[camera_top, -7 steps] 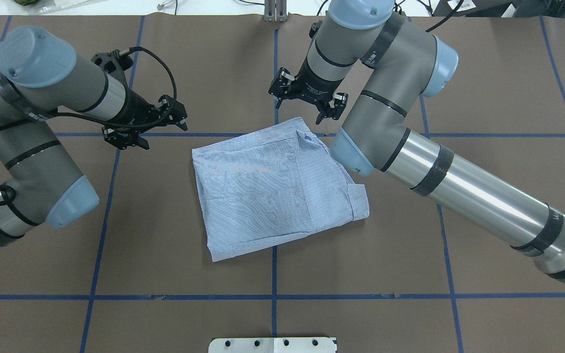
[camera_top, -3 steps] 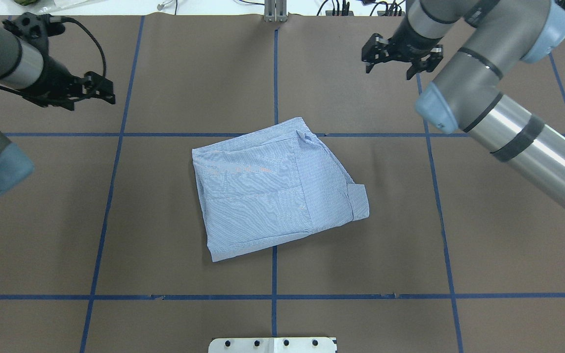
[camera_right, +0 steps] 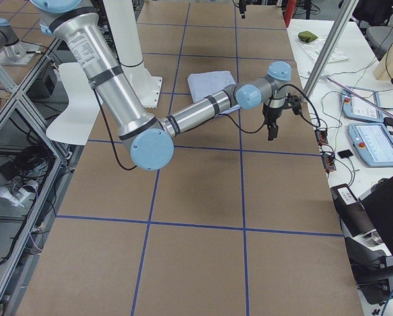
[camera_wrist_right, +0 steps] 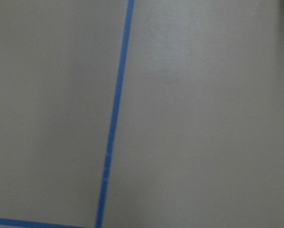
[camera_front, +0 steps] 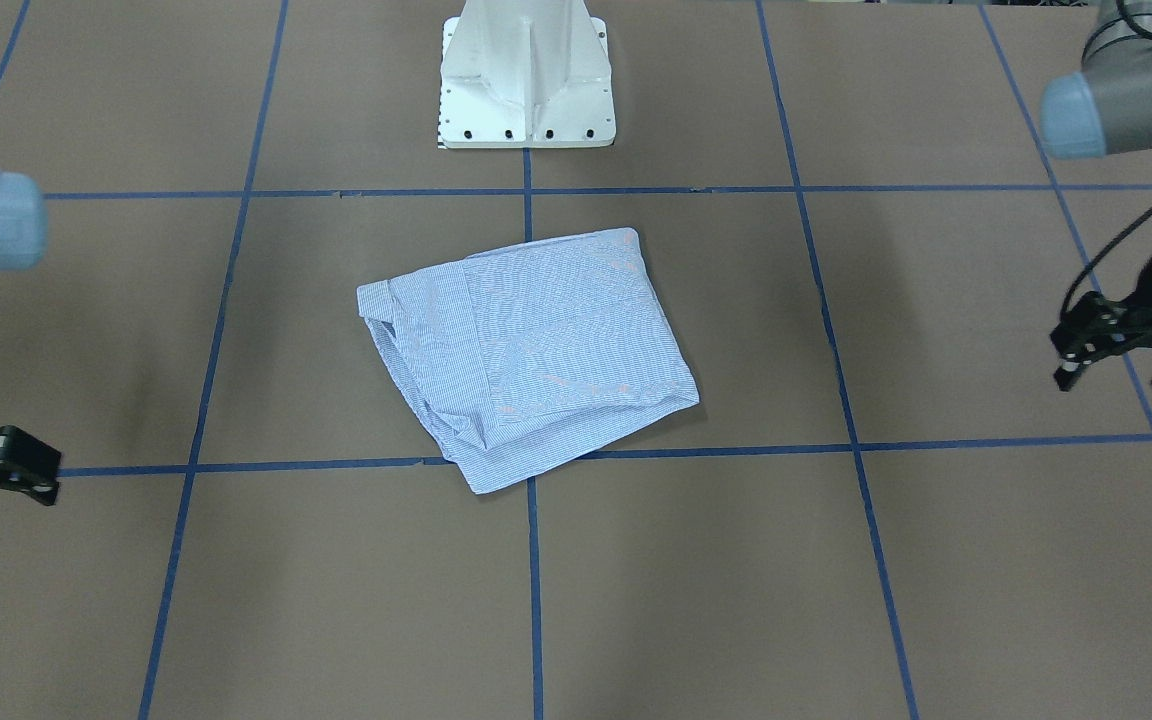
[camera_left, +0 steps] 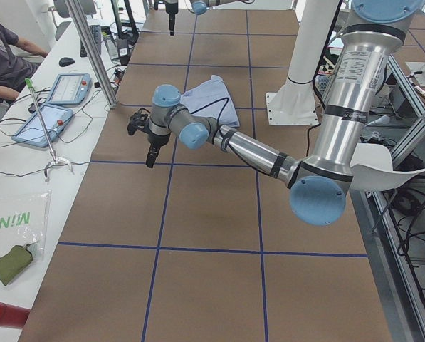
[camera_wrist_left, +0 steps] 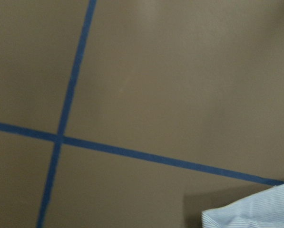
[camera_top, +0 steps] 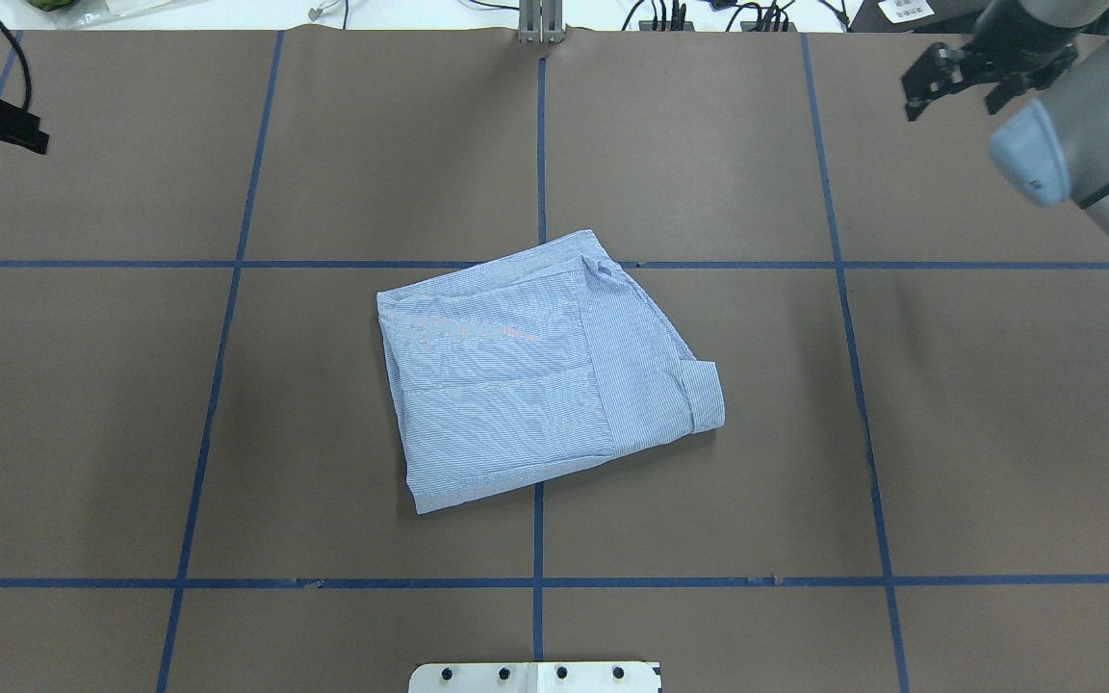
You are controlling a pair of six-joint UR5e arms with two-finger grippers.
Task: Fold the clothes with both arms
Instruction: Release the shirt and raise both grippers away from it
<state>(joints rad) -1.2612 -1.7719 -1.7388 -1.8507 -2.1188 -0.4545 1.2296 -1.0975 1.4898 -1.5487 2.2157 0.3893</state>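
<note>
A: Where's the shirt (camera_top: 516,375)?
B: Folded, middle of the desk (camera_top: 227,433) — probably soft, light, limp. Pinch a layered corner.
A: Grippers?
B: Left gripper (camera_front: 1113,383), right gripper (camera_top: 954,101) — jaws apart, empty, by the far corners.

The table (camera_top: 997,433) in front of me is covered with flat brown sheeting, split into large squares by blue tape lines (camera_top: 537,582). Near its middle lies the folded striped shirt (camera_top: 516,375), a compact, slightly skewed rectangle resting flat over the centre tape line, its far corner just reaching a cross line and a turned cuff (camera_top: 704,395) showing at the corner toward my right. My white pedestal base (camera_front: 526,75) stands bolted on the centre line at my edge of the table, well apart from the shirt.
</note>
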